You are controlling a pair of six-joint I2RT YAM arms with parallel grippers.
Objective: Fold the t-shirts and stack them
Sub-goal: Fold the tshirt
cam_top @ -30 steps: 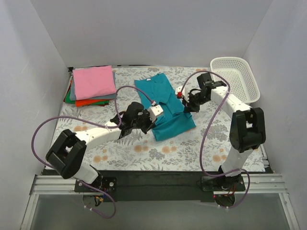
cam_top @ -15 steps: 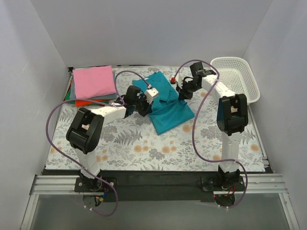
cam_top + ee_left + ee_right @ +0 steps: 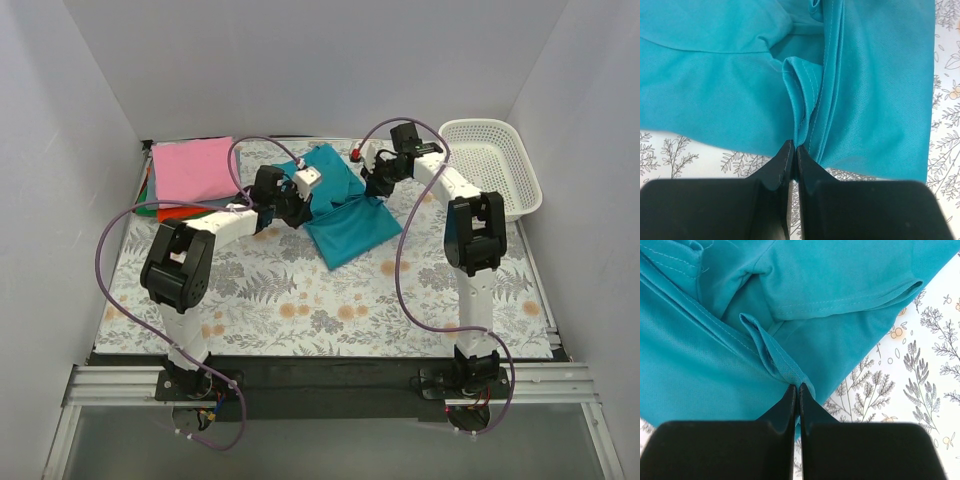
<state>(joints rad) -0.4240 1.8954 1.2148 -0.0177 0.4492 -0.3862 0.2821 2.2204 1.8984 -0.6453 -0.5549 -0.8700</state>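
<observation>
teal t-shirt (image 3: 352,228) pinched by closed left end effector (image 3: 793,148) and right end effector (image 3: 796,388)

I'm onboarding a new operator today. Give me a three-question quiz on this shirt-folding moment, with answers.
1. True or false: the left gripper and right gripper are both shut on the teal t-shirt.
2. Which folded t-shirt lies topmost at far left? A pink t-shirt, B green, C teal.
3. Fill in: the white mesh basket stands at the far ___ of the floral table cloth.
Key: 1 true; 2 A; 3 right.
</observation>
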